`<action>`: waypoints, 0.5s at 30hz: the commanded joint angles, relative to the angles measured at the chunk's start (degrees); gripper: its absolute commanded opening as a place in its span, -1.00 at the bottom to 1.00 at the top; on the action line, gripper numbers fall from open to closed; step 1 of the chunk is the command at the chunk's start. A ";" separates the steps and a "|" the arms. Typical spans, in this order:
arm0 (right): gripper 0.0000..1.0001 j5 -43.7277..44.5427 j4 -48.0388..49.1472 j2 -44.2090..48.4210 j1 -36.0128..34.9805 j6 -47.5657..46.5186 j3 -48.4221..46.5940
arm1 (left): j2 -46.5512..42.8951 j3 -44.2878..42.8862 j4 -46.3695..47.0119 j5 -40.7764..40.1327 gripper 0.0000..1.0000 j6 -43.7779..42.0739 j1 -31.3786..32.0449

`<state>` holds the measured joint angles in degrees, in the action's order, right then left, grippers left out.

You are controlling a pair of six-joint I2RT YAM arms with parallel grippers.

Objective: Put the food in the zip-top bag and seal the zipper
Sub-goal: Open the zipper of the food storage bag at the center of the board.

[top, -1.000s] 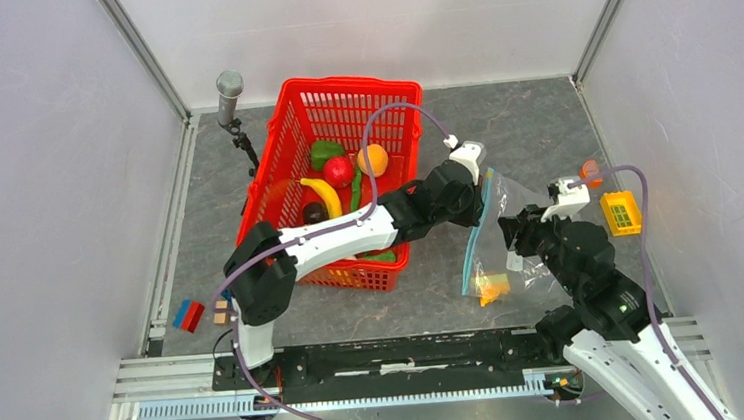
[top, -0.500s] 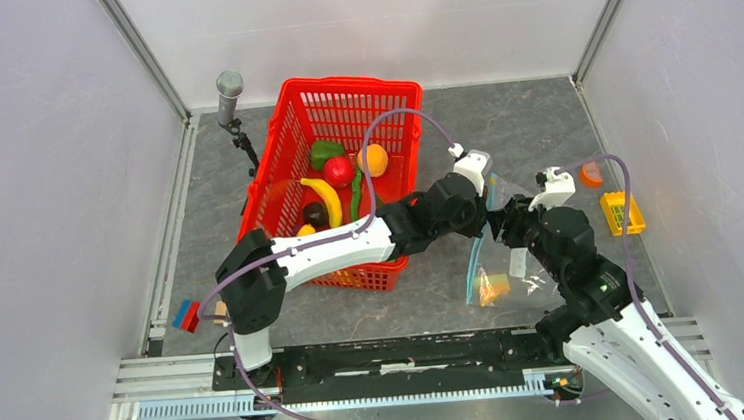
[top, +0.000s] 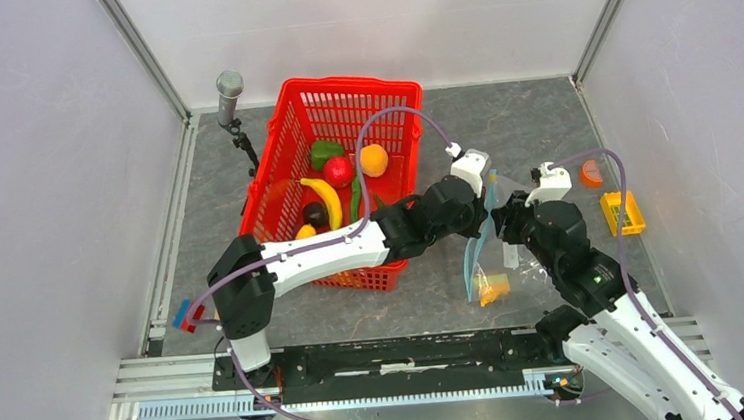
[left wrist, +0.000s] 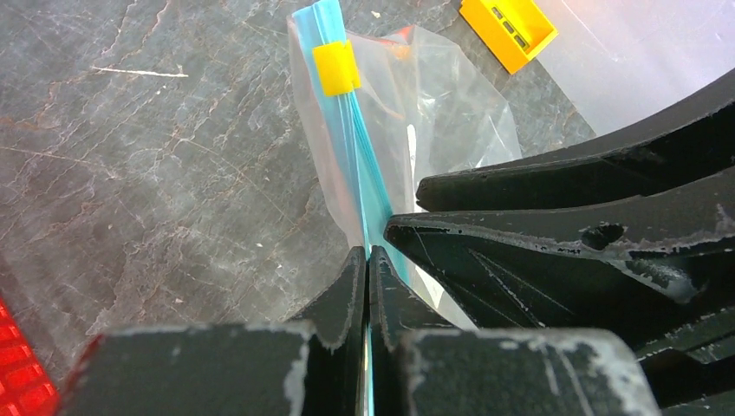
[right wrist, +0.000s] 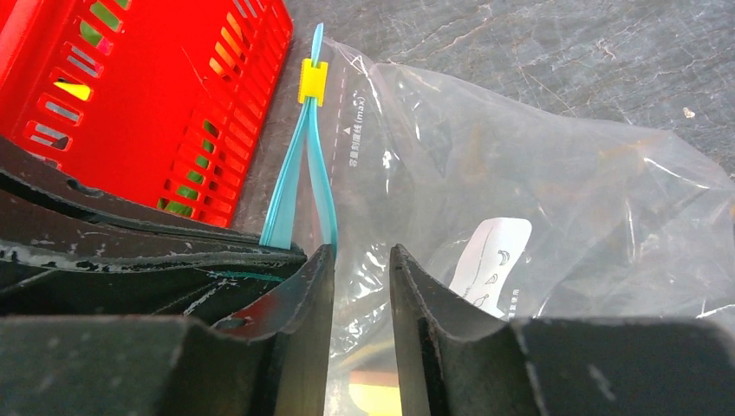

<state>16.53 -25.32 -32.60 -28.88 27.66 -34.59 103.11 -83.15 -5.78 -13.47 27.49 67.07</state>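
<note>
The zip-top bag [top: 500, 260] stands right of the red basket, a yellow-orange piece [top: 493, 289] inside it. My left gripper [left wrist: 367, 256] is shut on the blue zipper [left wrist: 347, 147] below its yellow slider [left wrist: 335, 68]. My right gripper [right wrist: 360, 256] sits right beside it, its jaws a gap apart with the bag's clear wall [right wrist: 520, 173] between them. The two blue zipper strips [right wrist: 299, 182] spread apart below the slider. Food lies in the basket: a banana [top: 324, 194], apple [top: 338, 172], orange [top: 373, 160], green pepper [top: 323, 154] and eggplant [top: 315, 213].
The red basket [top: 339, 97] stands left of the bag, under my left arm. A small yellow crate [top: 620, 213] and an orange-red piece [top: 591, 171] lie at the right wall. A microphone stand [top: 229, 91] is at the back left, coloured blocks [top: 189, 315] at the front left.
My right gripper has moved left to the bag's mouth beside the left gripper, and its jaws have narrowed. The left gripper, still holding the zipper, has shifted slightly right.
</note>
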 commanded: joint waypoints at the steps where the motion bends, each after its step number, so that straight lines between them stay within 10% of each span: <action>1: -0.32 0.17 -0.74 0.84 -0.29 -2.17 -2.38 | -4.62 0.69 4.70 -1.55 -0.95 -2.48 0.65; 15: -0.32 -8.85 0.36 3.50 -0.30 -1.06 0.65 | -3.63 -2.32 3.19 -4.40 -0.96 2.04 1.07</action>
<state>10.52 -25.41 -29.78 -28.88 26.61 -34.76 101.41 -82.59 -4.58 -15.99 27.59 67.61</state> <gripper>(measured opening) 0.343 0.044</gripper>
